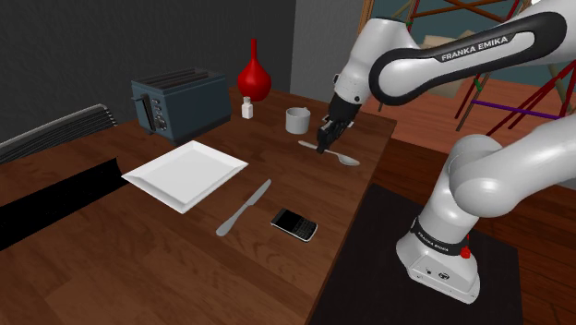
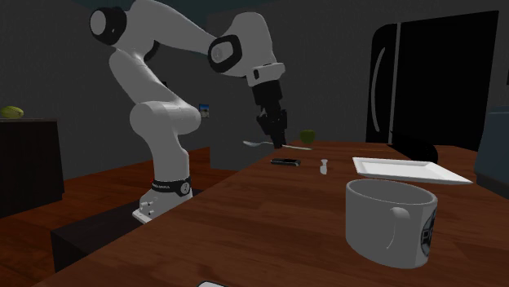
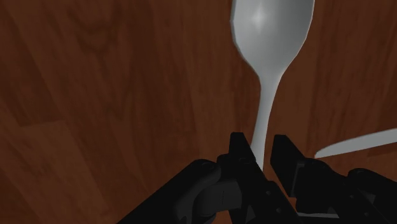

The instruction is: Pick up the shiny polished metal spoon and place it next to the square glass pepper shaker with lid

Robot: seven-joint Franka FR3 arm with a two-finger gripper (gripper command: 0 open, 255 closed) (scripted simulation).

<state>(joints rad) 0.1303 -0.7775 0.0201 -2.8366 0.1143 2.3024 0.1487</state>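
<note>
A white robot arm holds a pale grey spoon by its thin handle. The black gripper has its fingers pressed against either side of the stem just below the bowl, and the bowl juts out past the fingertips. Seen from across the room, the spoon lies roughly level and seems to hang a little above the dark wooden table rather than rest on it. The small white pepper shaker stands near the table's far edge, just in front of a red vase. A white mug sits between the shaker and the spoon. The grip looks like the weak point. The stem is narrow and smooth, and the heavier bowl hangs to one side of the pinch, so a quick swing could make the spoon pivot or slide out. The mug stands close to the straight path, so a low carry could clip it. The shaker is light and narrow, and a careless set-down could tip it or nudge the vase. The arm rises from its stand in the shoulder view's lower right, folds at a high elbow and reaches across the table. Its wrist is bent so that the gripper points steeply downward.
</note>
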